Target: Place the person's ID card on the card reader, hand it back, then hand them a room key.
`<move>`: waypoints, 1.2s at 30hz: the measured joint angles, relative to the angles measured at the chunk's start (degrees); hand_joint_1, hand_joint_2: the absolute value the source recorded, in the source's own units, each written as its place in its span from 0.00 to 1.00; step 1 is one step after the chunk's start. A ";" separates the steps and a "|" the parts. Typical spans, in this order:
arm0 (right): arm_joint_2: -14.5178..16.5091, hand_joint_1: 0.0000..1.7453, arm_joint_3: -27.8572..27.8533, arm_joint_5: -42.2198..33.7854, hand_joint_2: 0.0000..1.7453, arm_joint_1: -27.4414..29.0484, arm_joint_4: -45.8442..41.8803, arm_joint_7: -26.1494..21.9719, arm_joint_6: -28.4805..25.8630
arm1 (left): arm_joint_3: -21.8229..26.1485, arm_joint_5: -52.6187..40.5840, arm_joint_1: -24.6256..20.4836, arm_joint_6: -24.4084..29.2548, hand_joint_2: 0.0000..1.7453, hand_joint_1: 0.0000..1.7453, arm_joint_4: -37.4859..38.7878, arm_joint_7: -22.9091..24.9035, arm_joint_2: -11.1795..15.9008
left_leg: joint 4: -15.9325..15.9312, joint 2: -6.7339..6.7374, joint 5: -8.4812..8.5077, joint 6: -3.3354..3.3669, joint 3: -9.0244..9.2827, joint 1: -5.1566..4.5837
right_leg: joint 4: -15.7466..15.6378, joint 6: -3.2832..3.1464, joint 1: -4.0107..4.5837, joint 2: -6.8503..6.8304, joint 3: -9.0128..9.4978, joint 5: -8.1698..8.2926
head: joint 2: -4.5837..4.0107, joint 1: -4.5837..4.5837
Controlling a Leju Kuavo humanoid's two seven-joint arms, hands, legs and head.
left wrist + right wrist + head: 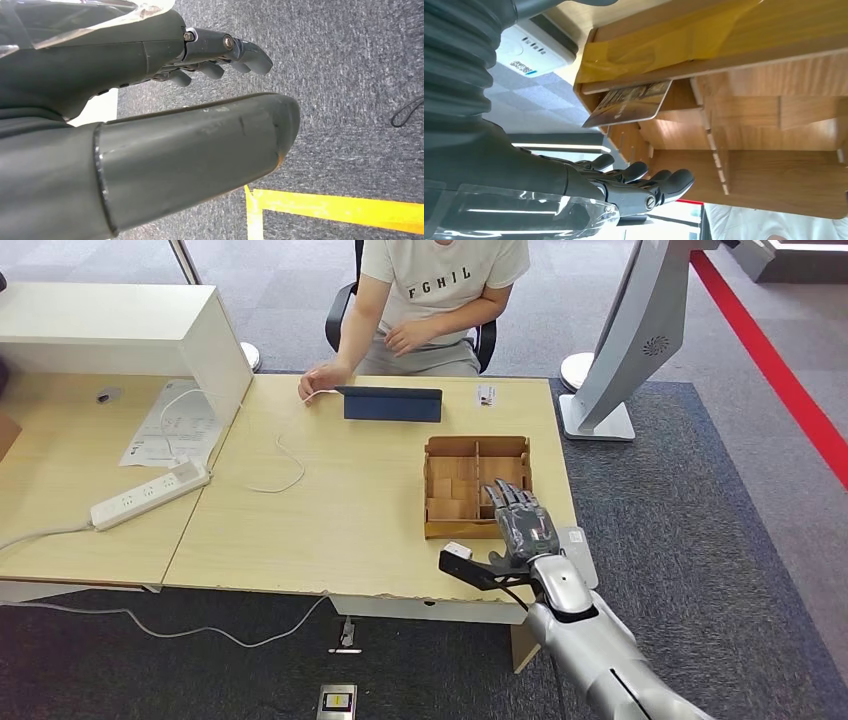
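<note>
Surface: light wood, far edge in view.
Right hand: fingers spread, empty, over wooden box.
Card: half hidden in box.
Left hand: fingers apart, empty.

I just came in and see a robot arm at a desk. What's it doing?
The robot's right hand is reaching over a wooden box with dividers, holding nothing. A card sits tilted in one slot. A person waits across the table, one hand by a blue tablet. The left hand hangs over the carpet, open.

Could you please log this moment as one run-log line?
right hand: open, over wooden box | card: in box | left hand: empty, above carpet
</note>
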 joint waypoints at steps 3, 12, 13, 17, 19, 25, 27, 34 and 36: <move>-0.45 0.00 -0.42 0.25 1.00 -0.52 0.50 -0.01 -0.19 | -0.01 -0.02 0.01 -0.01 0.00 0.00 0.00 -0.02 0.02 | 0.00 0.00 0.00 0.00 0.00 0.00 | 0.00 0.00 0.00 0.00 0.00 0.00 | 0.00 0.01; -1.20 0.00 -1.55 0.33 1.00 -1.24 1.68 -0.38 -0.22 | -0.01 -0.07 0.01 -0.16 0.00 0.00 0.00 -0.02 0.02 | 0.00 0.00 0.00 0.00 0.00 0.00 | 0.00 0.00 -0.01 0.00 0.00 0.00 | 0.00 0.00; -1.21 0.00 -1.68 0.35 1.00 -1.28 1.78 -0.52 -0.22 | -0.01 -0.08 0.00 -0.26 0.00 0.00 0.00 -0.02 0.03 | 0.00 0.00 0.00 0.00 0.00 0.00 | 0.00 0.00 -0.01 0.00 0.00 0.00 | 0.00 0.00; -1.21 0.00 -1.90 0.35 1.00 -1.31 2.05 -1.07 -0.21 | -0.01 -0.11 0.01 -0.46 0.00 0.00 0.00 -0.06 0.05 | 0.00 0.00 0.00 0.00 0.00 0.00 | 0.00 0.00 0.00 0.00 0.00 0.00 | 0.00 0.01; -1.21 0.00 -1.91 0.35 1.00 -1.31 2.18 -1.20 -0.22 | -0.01 -0.11 0.01 -0.51 0.00 0.00 0.00 -0.10 0.06 | 0.00 0.00 0.00 0.00 0.00 0.00 | 0.00 0.00 0.00 0.00 0.00 0.00 | 0.00 0.00; -1.14 0.10 -1.95 0.35 1.00 -1.29 2.61 -1.50 -0.35 | -0.01 -0.15 0.00 -0.55 0.00 0.00 0.00 -0.28 0.07 | 0.00 0.00 0.00 0.00 -0.01 0.00 | 0.00 0.00 0.00 0.00 0.01 0.00 | 0.00 0.01; -1.08 0.56 -1.95 0.37 1.00 -1.30 2.67 -1.70 -0.43 | -0.01 -0.15 0.00 -0.55 0.00 0.00 0.00 -0.28 0.08 | 0.00 0.00 0.00 0.00 -0.01 0.00 | 0.00 0.00 0.00 0.00 0.01 0.00 | 0.00 0.01; -0.64 1.00 -1.94 0.35 1.00 -1.23 2.91 -2.62 0.06 | -0.01 -0.15 0.00 -0.62 0.00 0.00 0.00 0.08 0.11 | 0.00 0.00 0.00 0.00 0.00 0.00 | 0.00 0.00 0.00 0.00 0.00 0.00 | 0.00 0.01; -0.53 1.00 -1.93 0.35 1.00 -1.19 3.02 -2.73 0.10 | -0.01 -0.15 0.00 -0.64 0.00 0.00 0.00 0.17 0.15 | 0.00 0.00 0.00 0.00 0.00 0.00 | 0.00 0.00 0.00 0.00 0.00 0.00 | 0.00 0.01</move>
